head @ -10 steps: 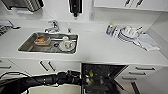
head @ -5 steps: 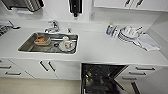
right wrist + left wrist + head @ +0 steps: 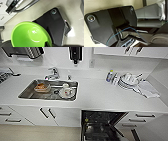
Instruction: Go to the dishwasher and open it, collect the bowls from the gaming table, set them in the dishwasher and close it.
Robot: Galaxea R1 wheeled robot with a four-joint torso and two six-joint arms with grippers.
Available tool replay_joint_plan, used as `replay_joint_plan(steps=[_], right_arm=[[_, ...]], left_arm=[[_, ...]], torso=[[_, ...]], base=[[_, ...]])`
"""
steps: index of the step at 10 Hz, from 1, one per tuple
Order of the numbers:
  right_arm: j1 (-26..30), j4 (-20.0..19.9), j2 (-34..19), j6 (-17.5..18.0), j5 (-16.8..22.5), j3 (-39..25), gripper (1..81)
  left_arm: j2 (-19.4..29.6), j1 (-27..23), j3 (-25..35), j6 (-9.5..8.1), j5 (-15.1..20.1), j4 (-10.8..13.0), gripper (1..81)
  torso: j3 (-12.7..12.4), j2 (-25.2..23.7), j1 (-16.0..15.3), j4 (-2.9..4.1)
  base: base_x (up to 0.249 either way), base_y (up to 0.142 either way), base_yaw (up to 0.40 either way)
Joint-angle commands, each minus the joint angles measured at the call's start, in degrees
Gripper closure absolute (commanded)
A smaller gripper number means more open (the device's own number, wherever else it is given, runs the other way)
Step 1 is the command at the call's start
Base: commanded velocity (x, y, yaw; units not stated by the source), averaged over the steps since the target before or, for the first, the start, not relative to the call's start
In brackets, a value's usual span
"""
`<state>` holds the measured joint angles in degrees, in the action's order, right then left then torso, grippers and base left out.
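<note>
**Green bowl at the right wrist, dishwasher standing open**

From the head camera the robot looks down on a white kitchen counter (image 3: 100,97). Below its front edge the dishwasher (image 3: 100,127) stands open, its dark racked interior showing between white drawers (image 3: 140,119) and cabinet doors (image 3: 50,115). A steel sink (image 3: 50,89) is set into the counter, with a white cup (image 3: 67,92) and an orange-brown dish (image 3: 42,87) inside it, and a tap (image 3: 52,74) behind. Farther along the counter a stack of white crockery (image 3: 127,80) sits beside a folded cloth (image 3: 147,89).

In the right wrist view a bright light green bowl (image 3: 30,35) sits close against the camera, tilted so that its glossy inside faces the lens, above pale floor (the robot's dark plate lies behind it). It appears to be carried by the right gripper, though the fingers themselves cannot be made out, so how they stand cannot be told.

The left wrist camera shows the robot's dark plate and jointed bar over pale floor, with grey panels to one side; how the left gripper stands cannot be told either.
</note>
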<state>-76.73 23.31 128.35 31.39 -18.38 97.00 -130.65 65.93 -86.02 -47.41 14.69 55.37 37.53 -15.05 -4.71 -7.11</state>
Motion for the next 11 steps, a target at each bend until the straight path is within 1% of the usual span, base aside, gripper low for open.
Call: replay_joint_plan(steps=[1,2,3,5,7,9,11], right_arm=[[9.8,-1.5,-9.9,1.2,2.3,-11.4,81.1],[12.5,-2.4,-10.5,1.2,2.9,-12.7,81.1],[15.4,-3.3,-10.5,1.2,5.3,-13.7,81.1],[20.5,-5.0,-9.4,1.2,7.9,-14.0,81.1],[24.3,-8.0,-8.1,1.2,8.5,-13.2,81.1],[29.5,-11.1,-6.5,1.2,8.9,-12.9,81.1],[35.7,-13.3,-4.1,1.2,13.8,-11.8,81.1]], left_arm=[[-10.3,12.0,-23.5,0.83,-22.3,5.8,1.0],[-11.8,14.0,-28.1,0.74,-25.8,5.9,1.0],[-13.7,15.8,-33.2,0.66,-28.9,5.9,1.0],[-17.1,18.7,-40.6,0.74,-32.2,6.0,1.0],[-22.5,22.0,-48.4,1.00,-32.5,5.7,1.0],[-28.4,24.5,-56.7,1.09,-32.7,6.0,1.0],[-31.3,25.8,-61.8,1.09,-32.7,6.4,1.0]], torso=[[0.0,0.0,0.0,0.00],[0.0,0.0,0.0,0.00],[0.0,0.0,0.0,0.00],[0.0,0.0,0.0,0.00],[0.0,0.0,0.0,0.00],[0.0,0.0,0.0,0.00],[0.0,0.0,0.0,0.00]], base=[[0.000,0.000,0.000],[0.000,0.000,0.000],[0.000,0.000,0.000],[0.000,0.000,0.000],[0.000,0.000,0.000],[0.000,0.000,0.000],[0.000,0.000,0.000]])
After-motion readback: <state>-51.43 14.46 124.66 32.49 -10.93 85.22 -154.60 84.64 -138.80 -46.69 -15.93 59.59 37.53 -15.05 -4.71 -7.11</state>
